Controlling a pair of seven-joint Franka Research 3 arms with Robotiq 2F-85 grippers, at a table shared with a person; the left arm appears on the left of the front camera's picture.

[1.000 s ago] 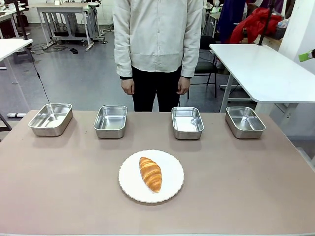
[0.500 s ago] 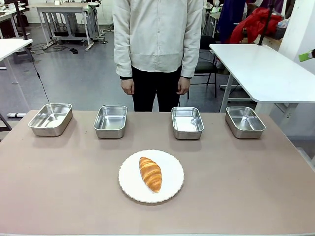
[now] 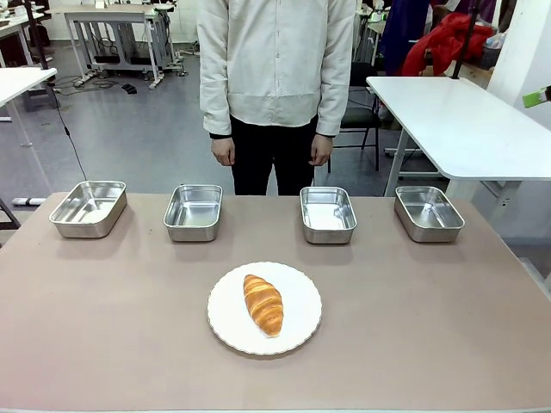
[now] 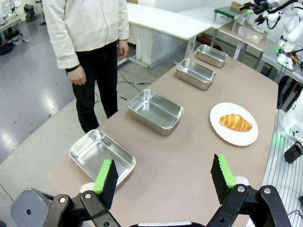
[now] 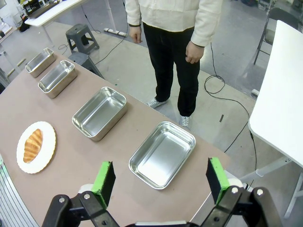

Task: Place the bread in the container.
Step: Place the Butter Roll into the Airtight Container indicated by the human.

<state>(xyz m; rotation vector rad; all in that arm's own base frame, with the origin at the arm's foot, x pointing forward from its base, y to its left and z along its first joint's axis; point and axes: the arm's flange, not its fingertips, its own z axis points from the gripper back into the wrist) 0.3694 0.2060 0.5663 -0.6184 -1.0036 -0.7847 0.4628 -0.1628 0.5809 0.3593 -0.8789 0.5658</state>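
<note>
The bread (image 3: 263, 304) lies untouched in the middle of the plate (image 3: 303, 320), its long axis slightly aslant. Beyond the plate stand four pans (image 3: 193, 232) in a row: two just past its far edge, one to each side, and two well out to left and right of it. Nothing marks which pan is meant, so that is an open judgement. A person (image 3: 275, 69) stands past the pans from the plate, hands hanging down. The left gripper (image 4: 164, 175) hangs high and well apart from the plate on its left, jaws released and wide with nothing between them. The right gripper (image 5: 160, 179) does the same on the plate's right. The step in hand looks like the approach and first grasp. To do it well, one arm should come down directly over the plate and turn the wrist so the pads span the bread's narrow width at its thick middle, not its tapered ends. It should close softly, since the crust probably crushes and its gloss may slip. Pads should stop short of the plate so it is not dragged, and the lift should go straight up before crossing to a pan.
</note>
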